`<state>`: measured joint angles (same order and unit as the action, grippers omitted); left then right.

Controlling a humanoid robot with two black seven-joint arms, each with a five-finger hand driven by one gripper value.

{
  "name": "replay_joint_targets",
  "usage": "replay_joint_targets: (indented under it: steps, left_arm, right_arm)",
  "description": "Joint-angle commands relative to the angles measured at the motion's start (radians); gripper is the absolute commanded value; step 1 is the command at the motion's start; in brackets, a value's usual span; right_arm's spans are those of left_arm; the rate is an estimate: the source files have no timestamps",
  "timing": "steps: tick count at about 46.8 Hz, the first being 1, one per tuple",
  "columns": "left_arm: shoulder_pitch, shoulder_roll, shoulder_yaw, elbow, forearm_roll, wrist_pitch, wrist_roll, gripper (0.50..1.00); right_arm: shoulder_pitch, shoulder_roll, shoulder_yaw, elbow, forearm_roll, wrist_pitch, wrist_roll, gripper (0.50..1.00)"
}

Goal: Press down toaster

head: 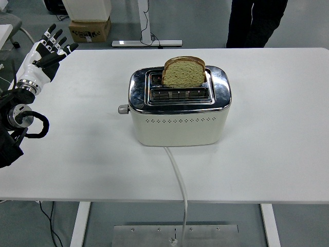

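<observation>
A cream toaster (178,121) with a chrome top stands in the middle of the white table (277,128). One slice of bread (184,72) sticks up out of its rear slot; the front slot holds nothing I can see. The lever knob (123,109) juts from the toaster's left end, in its raised position. My left hand (47,53) hovers over the table's far left edge, fingers spread and holding nothing, well away from the knob. The right arm is out of view.
The toaster's white cord (177,177) runs from its front over the table's near edge. A person's dark legs (256,23) stand behind the far side. A cardboard box (89,30) sits on the floor at back left.
</observation>
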<state>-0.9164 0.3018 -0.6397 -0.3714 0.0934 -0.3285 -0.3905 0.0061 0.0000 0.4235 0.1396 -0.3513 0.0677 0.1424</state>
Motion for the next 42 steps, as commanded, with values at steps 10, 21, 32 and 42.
replay_joint_targets:
  steps: [10, 21, 32, 42]
  left_arm:
    - [-0.004, 0.028, 0.011, -0.029, 0.031, -0.027, -0.002, 1.000]
    - [-0.006, 0.030, 0.020, -0.031, 0.193, -0.032, -0.001, 1.000]
    - [-0.028, 0.106, 0.147, -0.034, 0.302, -0.079, -0.001, 1.000]
    - [-0.047, 0.180, 0.207, -0.073, 0.374, -0.090, -0.001, 1.000]
  right_arm:
    - [0.000, 0.000, 0.000, 0.000, 0.000, 0.000, 0.000, 1.000]
    - [0.000, 0.000, 0.000, 0.000, 0.000, 0.000, 0.000, 1.000]
    - [0.000, 0.000, 0.000, 0.000, 0.000, 0.000, 0.000, 1.000]
    - [0.000, 0.000, 0.000, 0.000, 0.000, 0.000, 0.000, 1.000]
